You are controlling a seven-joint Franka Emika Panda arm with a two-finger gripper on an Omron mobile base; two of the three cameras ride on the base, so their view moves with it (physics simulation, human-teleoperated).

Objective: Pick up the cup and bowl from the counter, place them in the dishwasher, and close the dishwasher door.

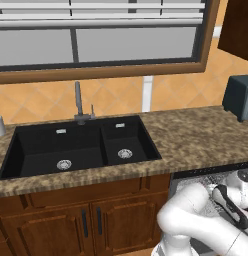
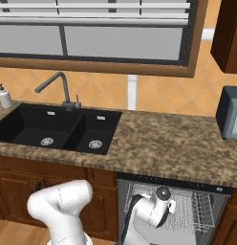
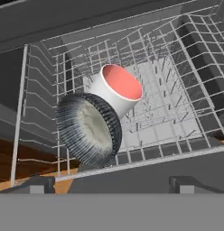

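**Cup and bowl lie in the dishwasher rack, claw released**

Left base view: the counter (image 1: 206,137) with its black sink (image 1: 78,145); the arm bends low at the dishwasher (image 1: 216,175). Right base view: the wire rack (image 2: 197,210) stands pulled out under the counter. Hand view: the ribbed bowl (image 3: 89,128) on its side, touching the white cup (image 3: 116,88) with the red inside; the gripper (image 3: 111,185) spread wide, grasping nothing.

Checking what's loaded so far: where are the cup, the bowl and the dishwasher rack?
cup (image 3: 118,88), hand view, on its white side wall.
bowl (image 3: 93,128), hand view, on its pale inside.
dishwasher rack (image 3: 177,90), hand view, on the wire floor.
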